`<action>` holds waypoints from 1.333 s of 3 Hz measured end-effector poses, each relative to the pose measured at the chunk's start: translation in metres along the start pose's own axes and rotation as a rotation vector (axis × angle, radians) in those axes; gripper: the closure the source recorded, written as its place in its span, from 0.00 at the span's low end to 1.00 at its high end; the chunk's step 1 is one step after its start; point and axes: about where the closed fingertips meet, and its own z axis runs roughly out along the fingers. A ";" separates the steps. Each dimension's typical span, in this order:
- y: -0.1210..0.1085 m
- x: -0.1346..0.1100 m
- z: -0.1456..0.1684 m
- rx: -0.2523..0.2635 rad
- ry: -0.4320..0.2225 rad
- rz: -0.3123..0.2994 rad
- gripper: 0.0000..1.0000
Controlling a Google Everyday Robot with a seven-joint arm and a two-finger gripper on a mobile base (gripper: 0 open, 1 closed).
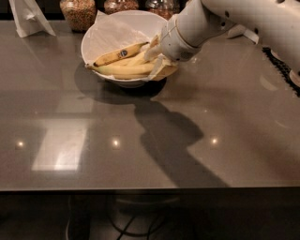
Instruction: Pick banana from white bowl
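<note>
End effector point(156, 60), about half open inside the white bowl point(89, 35) on the tabletop point(140, 140), straddles the plain banana point(124, 69) at its right end; best to close gently, then lift straight up.

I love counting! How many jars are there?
3, in a row behind the bowl: left jar, middle jar, right jar. The arm may hide more. The gripper is over the bananas at the bowl's right side.
</note>
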 end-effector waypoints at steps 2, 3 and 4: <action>-0.002 -0.003 0.000 0.002 -0.009 0.027 0.99; -0.003 -0.004 -0.001 -0.003 -0.012 0.061 1.00; -0.008 -0.006 -0.011 0.003 -0.032 0.130 1.00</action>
